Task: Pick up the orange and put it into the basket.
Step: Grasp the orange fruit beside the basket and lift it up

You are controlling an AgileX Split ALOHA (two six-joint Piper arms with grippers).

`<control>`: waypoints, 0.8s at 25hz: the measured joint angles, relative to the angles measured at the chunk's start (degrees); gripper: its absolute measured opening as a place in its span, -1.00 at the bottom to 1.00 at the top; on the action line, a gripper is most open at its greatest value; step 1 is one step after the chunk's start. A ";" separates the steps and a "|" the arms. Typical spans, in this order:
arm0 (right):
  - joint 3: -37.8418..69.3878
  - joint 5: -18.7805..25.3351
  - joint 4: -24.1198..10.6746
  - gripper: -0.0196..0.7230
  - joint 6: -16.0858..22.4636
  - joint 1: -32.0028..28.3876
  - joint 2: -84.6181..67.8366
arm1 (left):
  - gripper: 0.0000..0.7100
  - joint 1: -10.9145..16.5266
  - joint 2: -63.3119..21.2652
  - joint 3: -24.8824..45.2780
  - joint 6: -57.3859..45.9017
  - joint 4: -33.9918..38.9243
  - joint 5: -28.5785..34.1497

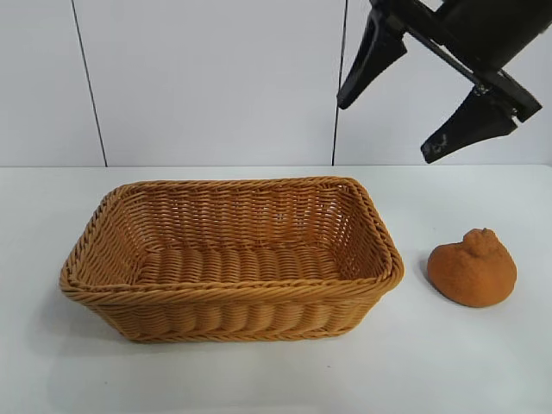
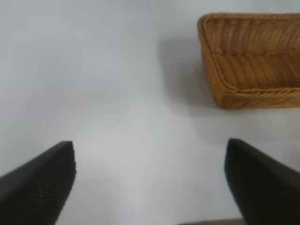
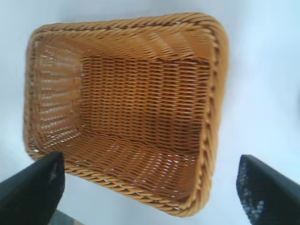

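Observation:
The dull-orange lumpy orange sits on the white table to the right of the tan wicker basket, apart from it. The basket holds nothing; it also shows in the left wrist view and the right wrist view. My right gripper hangs open and empty high at the upper right, above the basket's right end and above and left of the orange. In its own view its gripper looks down into the basket; the orange is out of that view. My left gripper is open and empty over bare table, out of the exterior view.
The white table spreads around the basket on all sides. A pale panelled wall stands behind it.

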 joint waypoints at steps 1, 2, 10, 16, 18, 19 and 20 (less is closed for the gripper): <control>0.00 0.00 0.00 0.89 0.00 0.00 0.00 | 0.74 0.00 -0.57 0.05 0.00 0.00 0.00; 0.00 0.12 -2.24 0.89 1.18 -0.09 0.00 | 0.74 0.00 -0.65 0.04 0.00 0.00 0.00; 0.00 1.28 -7.46 0.89 3.85 -6.92 2.37 | 0.74 0.00 -0.76 0.06 0.00 0.00 0.00; 0.00 0.66 -9.44 0.89 4.04 -8.76 6.83 | 0.74 0.00 -0.76 0.06 0.00 0.00 0.00; 0.00 -0.62 -10.41 0.89 4.24 -8.76 8.93 | 0.74 0.00 -0.76 0.06 0.00 0.00 0.00; 0.00 -1.42 -10.57 0.89 4.52 -8.76 10.09 | 0.74 0.00 -0.76 0.06 0.00 0.00 0.00; 0.00 -2.29 -10.81 0.89 4.77 -8.76 11.09 | 0.74 0.00 -0.76 0.06 0.00 0.00 0.00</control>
